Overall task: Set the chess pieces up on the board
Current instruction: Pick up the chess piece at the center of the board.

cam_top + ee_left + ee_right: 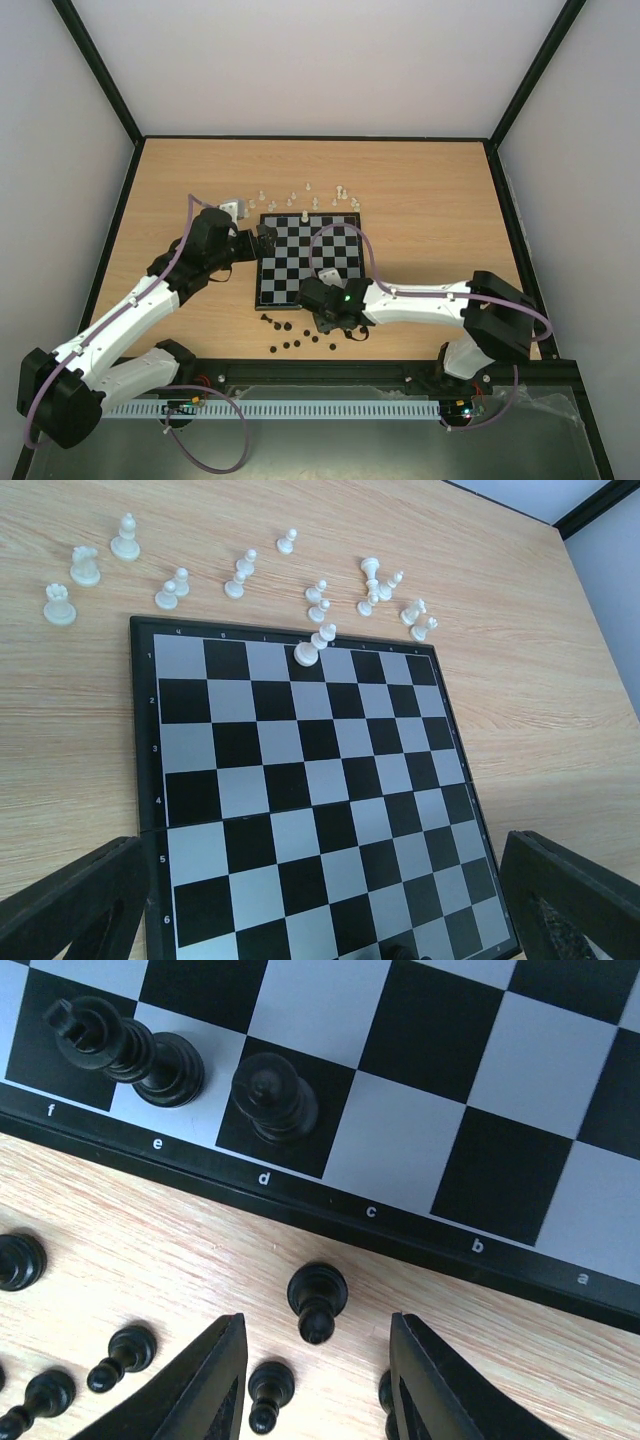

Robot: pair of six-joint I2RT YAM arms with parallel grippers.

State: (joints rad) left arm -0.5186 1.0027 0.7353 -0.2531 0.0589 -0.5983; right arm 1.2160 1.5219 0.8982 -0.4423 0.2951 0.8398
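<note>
Right wrist view shows the right gripper (318, 1332) open astride a black piece (317, 1298) on the table (150, 1222) just off the board (400, 1155), so a skewed closing could topple it or knock its neighbour (268, 1392); the left gripper (320, 900) hangs open above the board.

From the overhead camera I can't sort the black pieces (290, 335) by type. They read as dots on the surface (420, 200) at lower centre, and the white pieces (300, 198) above the board (290, 265) are hardly clearer. My right arm (410, 303) covers the board's lower right corner. In the left wrist view the bottom edge cuts off the board and one dark piece (400, 948), and the left jaws show only as stubs in the lower corners. In the right wrist view a black piece (386, 1390) is half hidden behind the jaw at lower right, and another black piece (15, 1260) is clipped at the left edge.
</note>
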